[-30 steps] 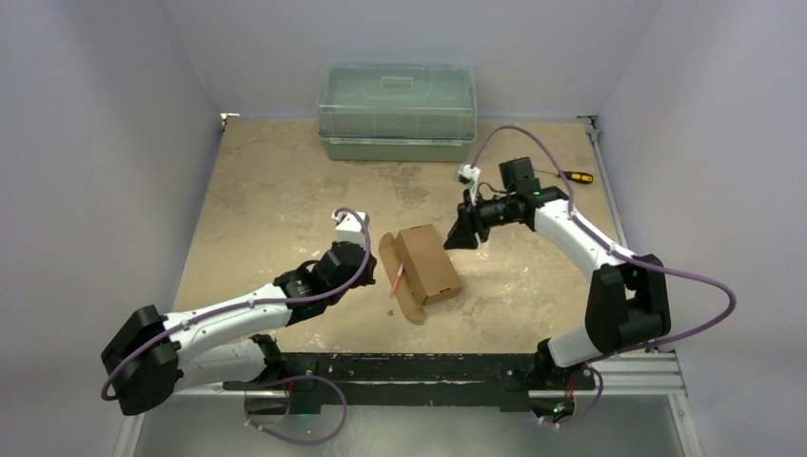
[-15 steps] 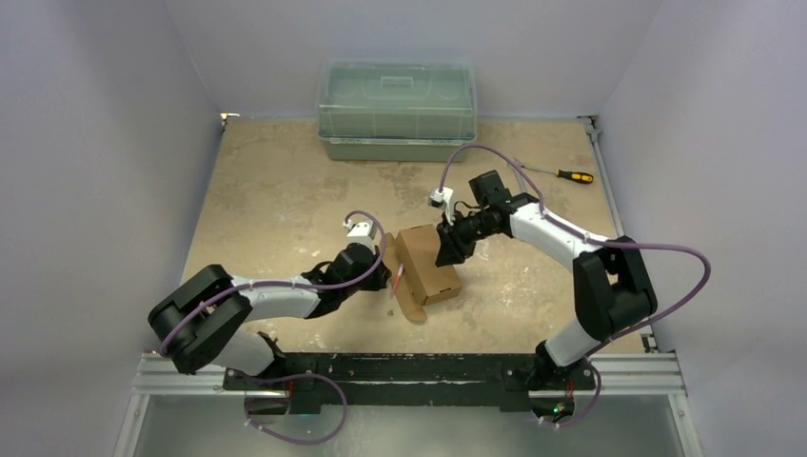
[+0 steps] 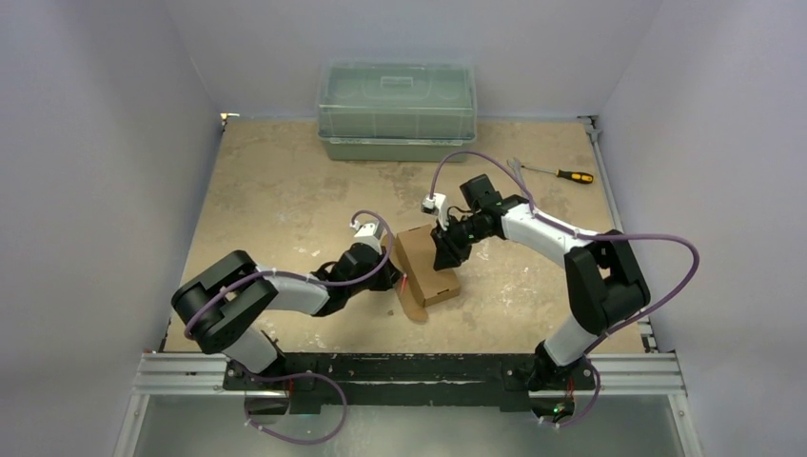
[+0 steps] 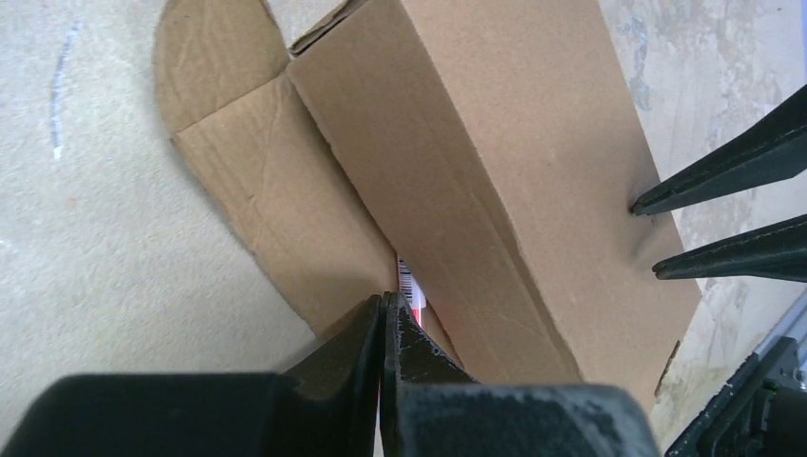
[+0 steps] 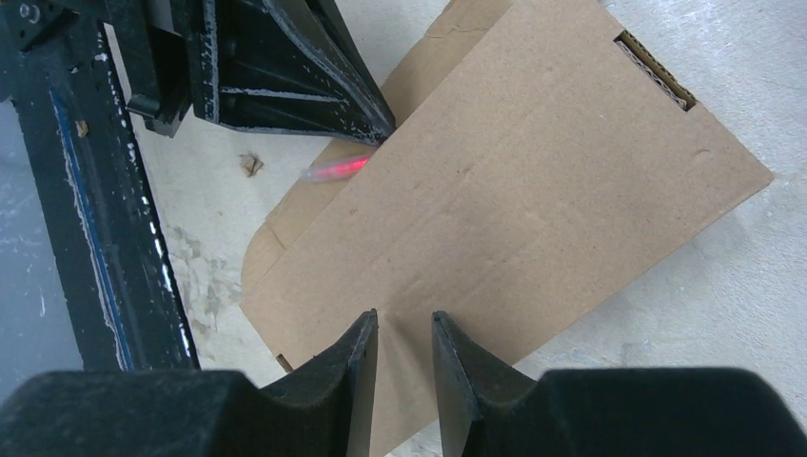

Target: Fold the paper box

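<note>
While pinning the paper box [image 3: 426, 267] from above with right gripper [image 5: 404, 322] barely parted, empty, likely needed shut, empty left gripper [image 4: 383, 307] lowered beside its flap [image 4: 257, 190].

Looking like robotics lab test cell. Pale blank walls [image 3: 105, 171] boxing in scuffed tan worktop [image 3: 276, 190] on three sides. Left arm [image 3: 285, 288] and right arm [image 3: 544, 227] sitting bolted at near edge, on metal rail [image 3: 181, 373] running full width, with purple cables [image 3: 471, 153] looping off them. Screwdriver [image 3: 563, 175] lying at far right, green lidded plastic bin [image 3: 397, 109] standing against back wall - bench kit and rig hardware pointing to experiment station.
</note>
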### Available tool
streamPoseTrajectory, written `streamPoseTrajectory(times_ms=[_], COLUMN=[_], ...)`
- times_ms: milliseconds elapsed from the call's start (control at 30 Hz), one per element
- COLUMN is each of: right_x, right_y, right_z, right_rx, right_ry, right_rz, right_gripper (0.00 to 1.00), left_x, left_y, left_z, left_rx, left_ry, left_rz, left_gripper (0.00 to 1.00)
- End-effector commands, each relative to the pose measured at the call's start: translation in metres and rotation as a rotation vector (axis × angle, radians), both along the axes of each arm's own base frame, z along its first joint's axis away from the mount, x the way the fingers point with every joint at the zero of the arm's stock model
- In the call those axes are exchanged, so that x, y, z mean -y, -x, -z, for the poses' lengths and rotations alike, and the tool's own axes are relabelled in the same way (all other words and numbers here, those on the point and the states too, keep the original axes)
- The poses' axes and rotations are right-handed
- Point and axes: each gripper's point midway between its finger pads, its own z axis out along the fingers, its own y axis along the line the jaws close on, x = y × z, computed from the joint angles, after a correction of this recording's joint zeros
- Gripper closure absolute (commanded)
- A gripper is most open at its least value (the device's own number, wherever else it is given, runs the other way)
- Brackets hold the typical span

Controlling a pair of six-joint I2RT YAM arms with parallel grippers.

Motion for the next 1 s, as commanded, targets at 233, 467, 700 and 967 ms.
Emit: streamPoseTrajectory(times_ms=[233, 467, 700, 967], right_x=[-0.008, 0.000, 0.008, 0.006], right_y=[0.008, -0.002, -0.011, -0.009], right_z=[-0.020, -0.021, -0.002, -0.003], right_rx=[-0.033, -0.017, -0.029, -0.040], right_ry=[-0.067, -0.056, 0.022, 0.009], right_rz=[-0.055, 0.003, 0.056, 0.052], right_gripper=[0.64, 0.63, 0.66, 0.65], left_x=[0.009, 0.009, 0.000, 0.014], left_y=[0.001, 0.005, 0.016, 0.027], left_z=[-0.004, -0.014, -0.014, -0.006], left_rx=[-0.023, -0.051, -0.117, -0.175], left_ry=[0.034, 0.058, 0.023, 0.081], left_rz=[0.021, 0.010, -0.006, 0.053], left_gripper=[1.00, 1.00, 1.00, 1.00])
